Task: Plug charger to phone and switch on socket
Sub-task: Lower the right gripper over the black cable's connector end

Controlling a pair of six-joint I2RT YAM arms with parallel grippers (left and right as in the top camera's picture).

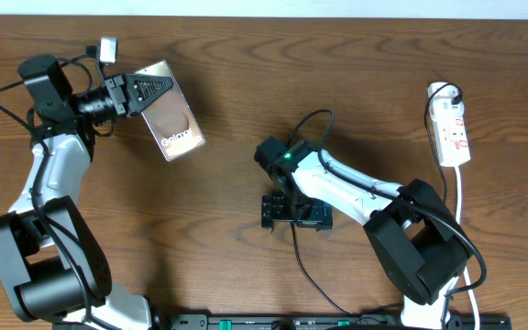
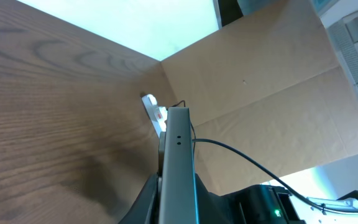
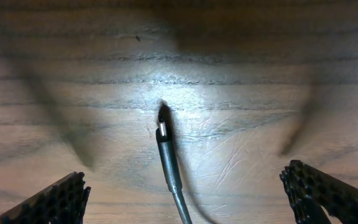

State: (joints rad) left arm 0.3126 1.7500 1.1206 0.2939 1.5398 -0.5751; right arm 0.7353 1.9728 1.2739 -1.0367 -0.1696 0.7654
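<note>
My left gripper (image 1: pixel 159 90) is shut on the top edge of the phone (image 1: pixel 177 128), which is tilted at the far left of the table with its brownish back facing up. In the left wrist view the phone (image 2: pixel 179 143) shows edge-on, clamped between the jaws of the left gripper (image 2: pixel 174 202). Near the table's middle, my right gripper (image 1: pixel 296 218) points down and stands open. The charger (image 3: pixel 163 130) lies on the wood between its wide-apart fingers (image 3: pixel 55 199), plug tip pointing away and untouched. Its cable (image 1: pixel 302 261) trails toward the front edge. The socket (image 1: pixel 452 128) lies at the far right.
A white cord (image 1: pixel 461 197) runs from the socket toward the front right. The left wrist view shows the socket (image 2: pixel 154 112) far off, against a brown cardboard wall (image 2: pixel 260 93). A black rail (image 1: pixel 337 321) lines the table's front edge.
</note>
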